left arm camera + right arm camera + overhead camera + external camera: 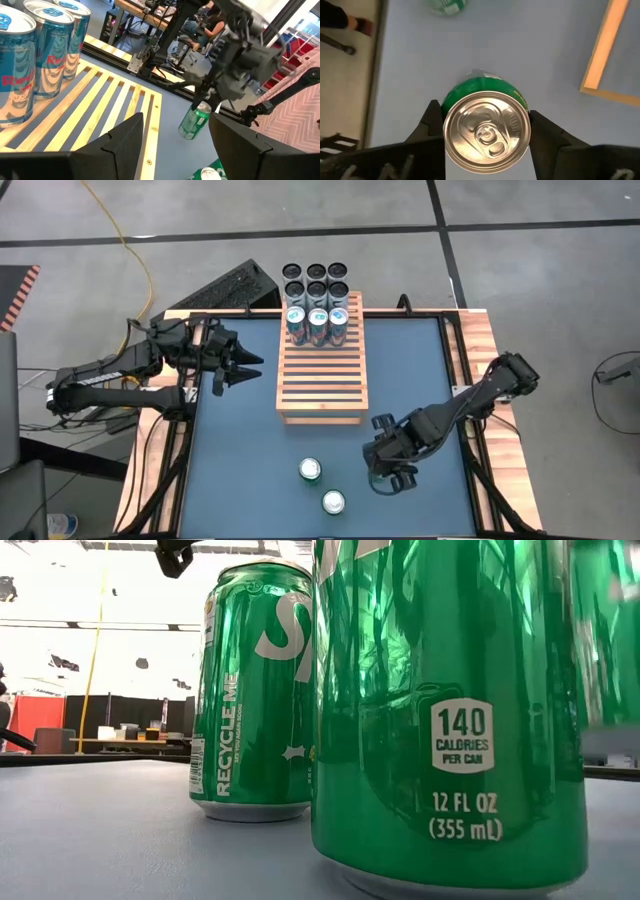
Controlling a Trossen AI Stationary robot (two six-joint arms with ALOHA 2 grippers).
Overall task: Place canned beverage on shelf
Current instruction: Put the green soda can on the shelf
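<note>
A green beverage can [486,131] sits between the fingers of my right gripper [486,125], which is shut on it. In the left wrist view this can [195,121] hangs above the blue table, right of the shelf's near end. The shelf [320,375], a light wooden slatted rack, lies mid-table with three blue cans [318,326] standing at its far end. Two more green cans [310,470] [333,502] stand on the table near the front edge. My left gripper [243,366] hovers open and level at the shelf's left side. My right gripper pinches the green can by its upper side wall [448,120], just under the top rim, one finger [431,122] on each side. The fingers come from above, pointing steeply down. The can [194,125] hangs below them, lifted clear of the table and tilted.
Several dark-topped cans [316,280] stand in a block on the shelf's far end. A wooden border [485,380] frames the blue table. The shelf's near corner [607,60] lies close to the held can. People and benches show in the room behind.
</note>
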